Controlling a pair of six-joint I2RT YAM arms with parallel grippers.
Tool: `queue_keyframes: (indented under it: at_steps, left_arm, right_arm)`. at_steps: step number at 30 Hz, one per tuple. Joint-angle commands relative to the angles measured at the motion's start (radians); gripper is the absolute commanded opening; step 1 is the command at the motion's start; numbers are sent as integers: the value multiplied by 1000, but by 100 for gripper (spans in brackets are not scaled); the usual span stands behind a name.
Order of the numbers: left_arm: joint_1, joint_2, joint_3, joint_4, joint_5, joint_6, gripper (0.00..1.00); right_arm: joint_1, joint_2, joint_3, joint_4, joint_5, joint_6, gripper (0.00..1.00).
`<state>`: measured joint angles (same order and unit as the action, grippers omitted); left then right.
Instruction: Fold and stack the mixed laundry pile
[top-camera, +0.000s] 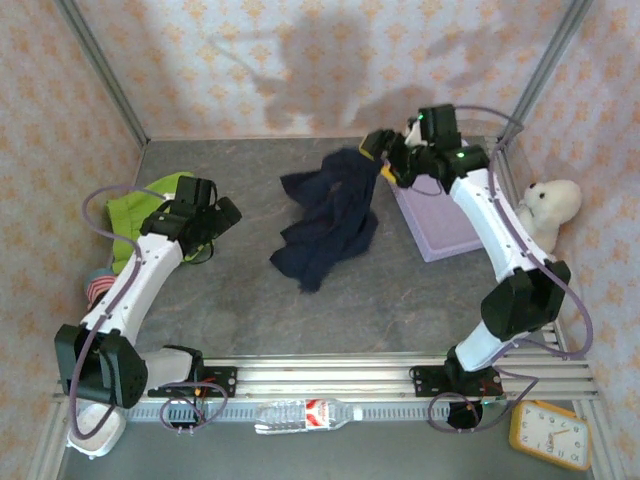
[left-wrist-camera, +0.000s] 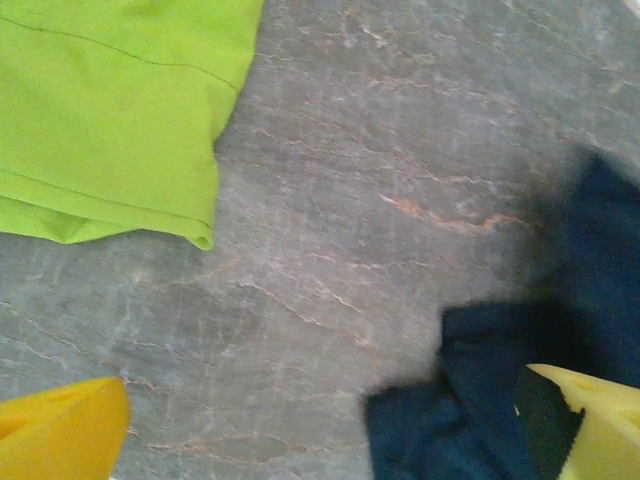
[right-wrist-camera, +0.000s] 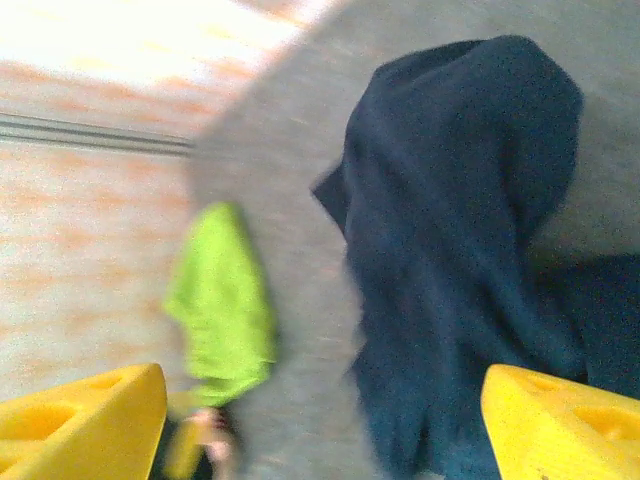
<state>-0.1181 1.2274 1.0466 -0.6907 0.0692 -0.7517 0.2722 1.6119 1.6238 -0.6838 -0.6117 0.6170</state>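
Grey marbled tabletop (top-camera: 250, 300), patterned walls (top-camera: 300, 60) around. At its far middle, navy garment (top-camera: 330, 215), crumpled, long axis slanting from far right to near left. By the left edge, lime-green garment (top-camera: 150, 205), half hidden under the left arm (top-camera: 150, 270) from above; hem plain from the left wrist. Left gripper (left-wrist-camera: 325, 430) spread wide, empty, between both cloths. Right gripper (right-wrist-camera: 320, 420) parted wide over the navy's far end, gripping nothing.
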Motion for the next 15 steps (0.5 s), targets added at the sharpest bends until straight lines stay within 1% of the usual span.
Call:
queue_keyframes:
  at_steps: [1,2,4,7,10,12,15]
  left_arm:
    - [-6,-14,-47,31,123,-8,100]
    - [-14,-12,-63,57,156,-17,100]
    - [-47,-3,-81,90,187,-32,100]
    - [-127,27,-76,122,187,-38,100]
    - [-216,88,-48,132,175,-40,100]
    - [-263,137,-23,134,162,-43,100]
    - [-325,204,13,137,147,-47,100]
  right_arm:
    - [-1,-61,-49,-115,200,-144,83]
    - [-1,-72,-67,-149,257,-171,83]
    - [-1,-90,-103,-189,339,-209,83]
    - [-1,-102,-160,-250,458,-256,83]
    - [-2,-111,-234,-281,576,-300,83]
    - [-1,-112,-288,-277,623,-333,83]
    - [-2,-102,-365,-235,662,-388,80]
